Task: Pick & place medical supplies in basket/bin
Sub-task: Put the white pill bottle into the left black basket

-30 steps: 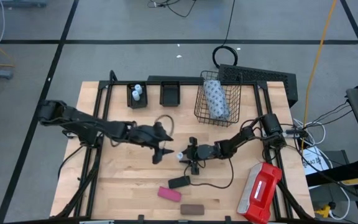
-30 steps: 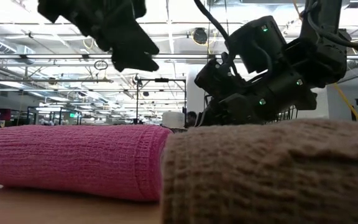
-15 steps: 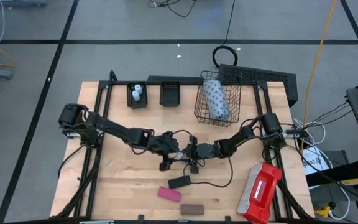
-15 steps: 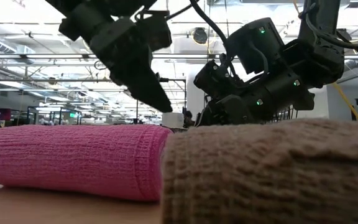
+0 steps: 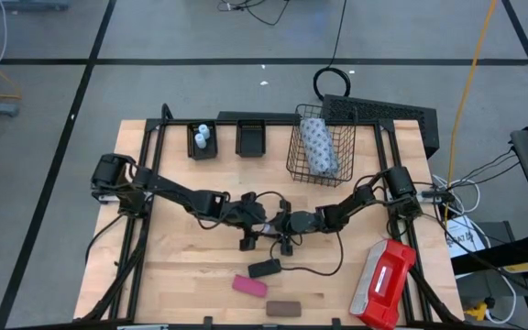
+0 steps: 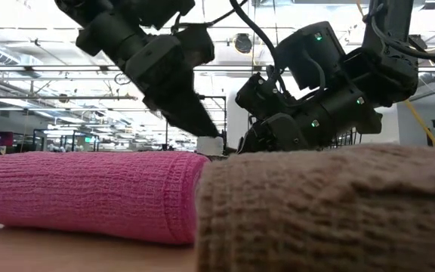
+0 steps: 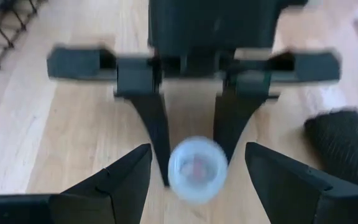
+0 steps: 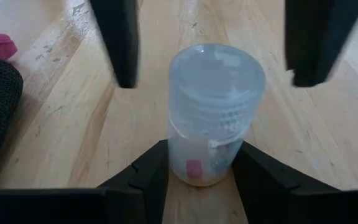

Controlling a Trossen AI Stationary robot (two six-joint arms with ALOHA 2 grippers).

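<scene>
Now the left pincer [image 5: 253, 231] (fingers wide apart) has swung in around the vial [image 8: 215, 112] the right pincer [image 5: 279, 233] clamps, so a handover looks close

Grey floor [image 5: 53, 92] with dark tape lines surrounds wooden table [image 5: 181, 275]; ceiling strip lights [image 6: 44, 83] beyond the grippers.

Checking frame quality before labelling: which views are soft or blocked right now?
Left wrist view: blurred throughout, the vial and right gripper smeared. Right wrist view: vial sharp, the left gripper's fingers beyond it soft. Low view: pink block and brown block fill the foreground and hide the tabletop; bright ceiling lights behind. High view: even light, nothing blocked.
</scene>
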